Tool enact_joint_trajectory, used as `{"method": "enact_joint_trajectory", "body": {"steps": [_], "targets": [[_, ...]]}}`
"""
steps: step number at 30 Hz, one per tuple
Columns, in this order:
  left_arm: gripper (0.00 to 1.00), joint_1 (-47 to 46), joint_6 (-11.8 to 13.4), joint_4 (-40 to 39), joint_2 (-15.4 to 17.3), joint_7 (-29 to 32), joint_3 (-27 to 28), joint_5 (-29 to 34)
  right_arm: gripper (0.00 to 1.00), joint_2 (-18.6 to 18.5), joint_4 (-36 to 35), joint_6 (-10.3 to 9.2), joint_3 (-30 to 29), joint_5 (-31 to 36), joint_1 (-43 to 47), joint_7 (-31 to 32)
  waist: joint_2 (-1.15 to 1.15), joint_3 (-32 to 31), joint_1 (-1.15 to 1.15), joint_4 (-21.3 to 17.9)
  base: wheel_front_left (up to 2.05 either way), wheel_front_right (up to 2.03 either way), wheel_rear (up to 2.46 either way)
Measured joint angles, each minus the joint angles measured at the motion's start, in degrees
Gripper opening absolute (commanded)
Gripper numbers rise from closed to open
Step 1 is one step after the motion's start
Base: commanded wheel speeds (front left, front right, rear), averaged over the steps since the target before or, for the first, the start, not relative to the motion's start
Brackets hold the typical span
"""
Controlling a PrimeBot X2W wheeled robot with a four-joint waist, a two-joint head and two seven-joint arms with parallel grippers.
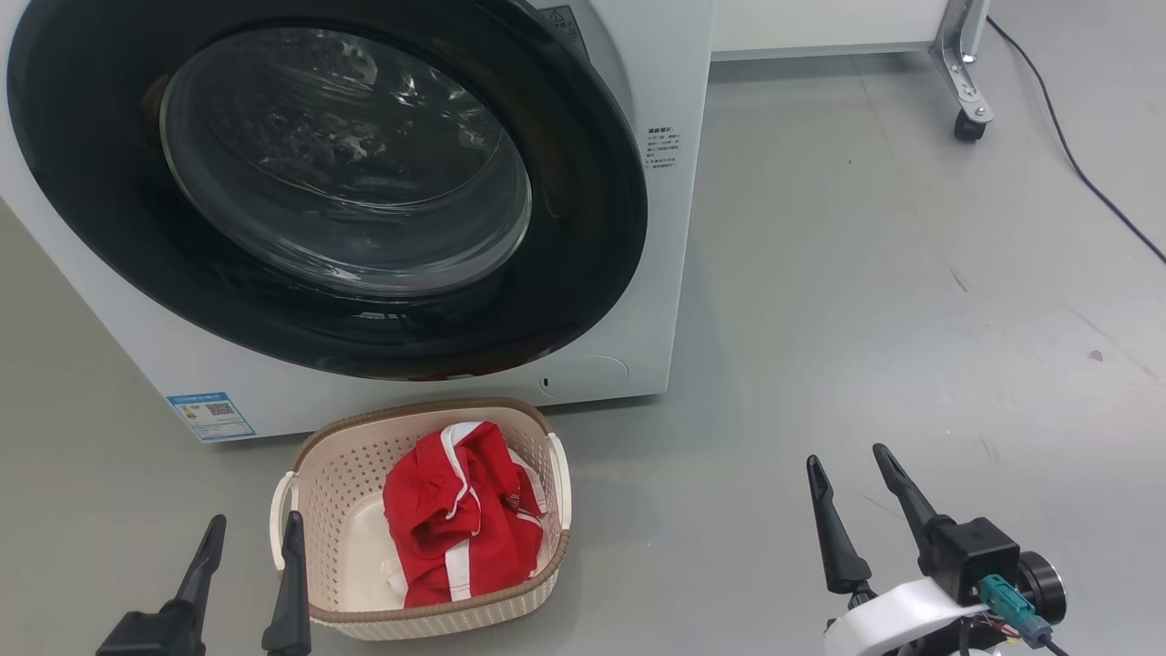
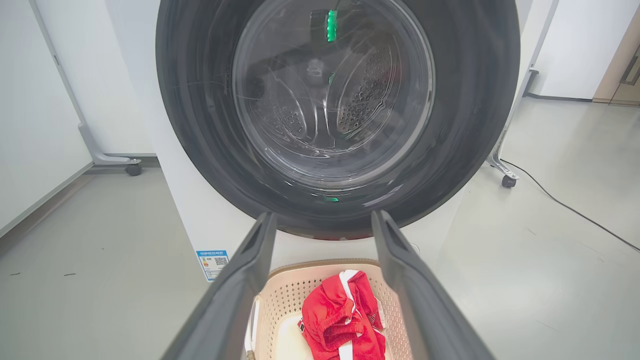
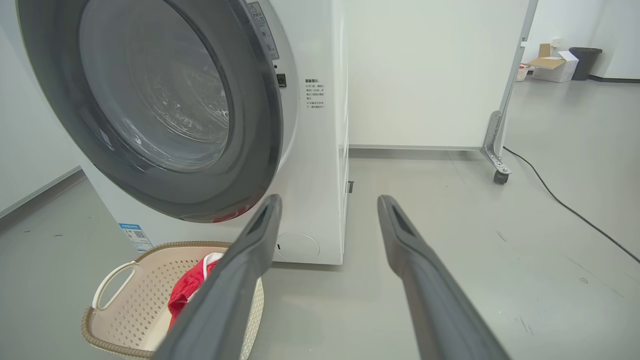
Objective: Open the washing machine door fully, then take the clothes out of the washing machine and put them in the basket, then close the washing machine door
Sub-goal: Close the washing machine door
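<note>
At the lower left of the head view you see the left gripper (image 1: 256,517). Its two long dark matte fingers are spread apart and hold nothing, just beside the basket. Behind it, a small blue label (image 1: 210,415) sits on the bottom corner of the washing machine (image 1: 679,82), a big box of smooth white panels. The basket (image 1: 339,474) stands on the floor close in front of the machine. It is cream plastic with rows of small holes, a rounded rectangle with a brown woven-look rim and a loop handle on each side. The clothes (image 1: 455,524) lie inside it, crumpled red fabric with white stripes, more toward its right half. Above, the door (image 1: 583,237) is a wide glossy black ring around a bulging clear glass window, and it stands partly open, away from the machine front. Through the glass in the left wrist view you can make out the perforated steel drum (image 2: 360,100). Further right, the right gripper (image 1: 845,456) hangs over the smooth grey floor (image 1: 865,273), fingers also spread and empty. At the far right a thin black cable (image 1: 1075,169) runs over the floor near a small wheel (image 1: 968,126).
</note>
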State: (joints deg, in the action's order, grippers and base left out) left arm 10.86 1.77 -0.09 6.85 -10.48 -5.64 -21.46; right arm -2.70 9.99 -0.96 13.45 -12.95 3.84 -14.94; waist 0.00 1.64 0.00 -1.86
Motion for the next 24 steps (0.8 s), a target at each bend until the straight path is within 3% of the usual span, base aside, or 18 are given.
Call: {"method": "enact_joint_trajectory", "body": {"steps": [24], "targets": [[1.0,0.58,0.97,1.21,-0.48,-0.78,-1.21,1.65,1.0,0.1,0.38,0.87,-0.8,-0.02,0.24,0.0,0.0,-1.08,0.0,0.32,0.0,0.0,0.0]]}}
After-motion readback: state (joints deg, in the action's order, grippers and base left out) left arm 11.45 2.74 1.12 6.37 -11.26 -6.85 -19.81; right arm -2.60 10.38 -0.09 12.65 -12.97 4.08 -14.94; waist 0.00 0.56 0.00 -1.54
